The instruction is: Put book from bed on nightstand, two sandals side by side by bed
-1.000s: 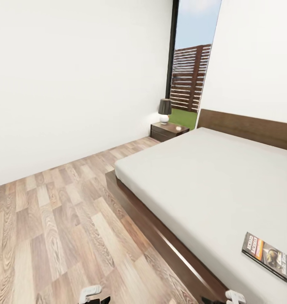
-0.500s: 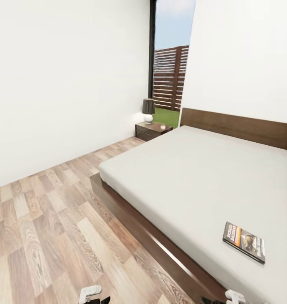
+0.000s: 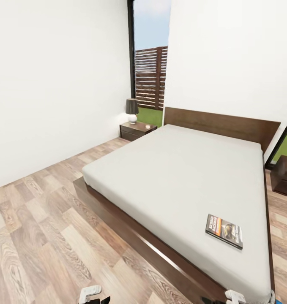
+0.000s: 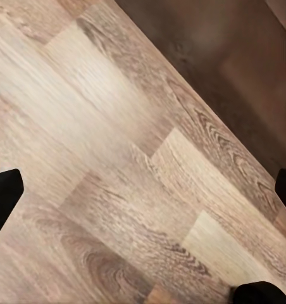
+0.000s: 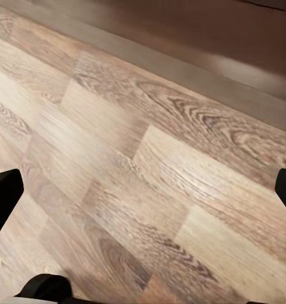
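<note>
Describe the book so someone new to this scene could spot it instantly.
Start at the large bed with its plain light-grey mattress. The book lies flat near the mattress's foot-end corner, far from the headboard. It is dark-covered with an orange band, the only object on the mattress.

Only lettering in sight: white print on the dark cover of the book [image 3: 224, 231], above its orange band, too small to read. Lies flat on the mattress of the bed [image 3: 177, 169], toward 4 o'clock in the head view. No other labels, numbers or signs legible.
</note>
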Robot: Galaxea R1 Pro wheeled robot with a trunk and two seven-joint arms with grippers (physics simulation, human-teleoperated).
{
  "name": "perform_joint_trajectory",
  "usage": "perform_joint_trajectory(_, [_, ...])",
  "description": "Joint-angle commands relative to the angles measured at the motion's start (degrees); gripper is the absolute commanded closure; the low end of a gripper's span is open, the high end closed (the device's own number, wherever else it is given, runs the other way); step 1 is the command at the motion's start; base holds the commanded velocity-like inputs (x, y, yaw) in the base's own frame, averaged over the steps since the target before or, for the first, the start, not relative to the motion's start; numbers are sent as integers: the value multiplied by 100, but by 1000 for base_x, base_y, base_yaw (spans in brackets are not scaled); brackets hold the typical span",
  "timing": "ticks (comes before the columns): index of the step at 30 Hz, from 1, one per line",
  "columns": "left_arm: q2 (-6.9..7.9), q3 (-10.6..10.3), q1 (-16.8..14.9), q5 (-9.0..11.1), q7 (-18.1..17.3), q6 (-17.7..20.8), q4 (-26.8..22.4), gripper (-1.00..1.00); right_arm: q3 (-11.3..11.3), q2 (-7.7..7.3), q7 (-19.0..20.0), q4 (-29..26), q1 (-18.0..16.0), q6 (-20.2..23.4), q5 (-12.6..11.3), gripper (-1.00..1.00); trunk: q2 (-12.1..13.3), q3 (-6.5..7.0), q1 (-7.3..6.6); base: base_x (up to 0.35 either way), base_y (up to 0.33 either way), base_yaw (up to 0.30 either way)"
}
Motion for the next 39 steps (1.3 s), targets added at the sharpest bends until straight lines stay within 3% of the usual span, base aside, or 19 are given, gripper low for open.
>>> perform_joint_trajectory(1, [2, 48, -2, -61, -13, -26, 3, -100, -48, 3, 31, -4, -5, 37, 28, -100, -2, -5, -1, 0, 0, -251])
perform_joint_trajectory(39, [2, 48, -2, -59, -13, -25, 3, -100, -48, 3, 31, -5, -4, 37, 28, -100, -2, -5, -1, 0, 0, -251])
